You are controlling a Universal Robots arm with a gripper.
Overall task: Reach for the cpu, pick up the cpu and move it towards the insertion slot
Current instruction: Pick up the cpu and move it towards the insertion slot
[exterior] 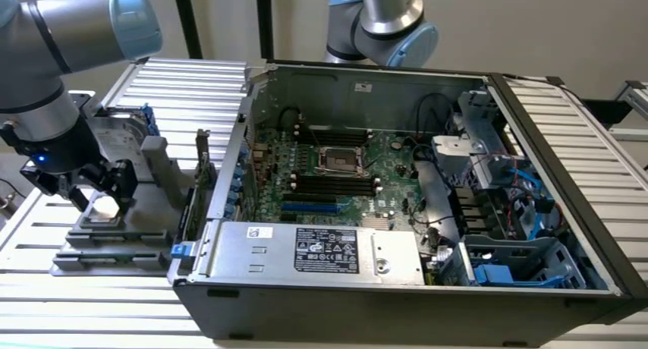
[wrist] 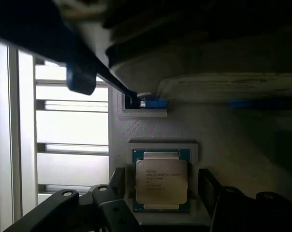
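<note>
Black gripper [exterior: 99, 199] low over the small silver square cpu [exterior: 102, 211]
Its fingers stand spread either side of the cpu, which lies in a grey plastic holder [exterior: 111, 243] on the white slatted bench [exterior: 61, 319]. To the exterior view's right, the open dark computer case [exterior: 405, 303] shows the silver-framed square insertion slot [exterior: 339, 161].

A slatted metal table [exterior: 172, 83] bears an open computer case [exterior: 405, 311] and, just beside it at the exterior view's left, a grey holder [exterior: 111, 256] resting flat on the slats.
</note>
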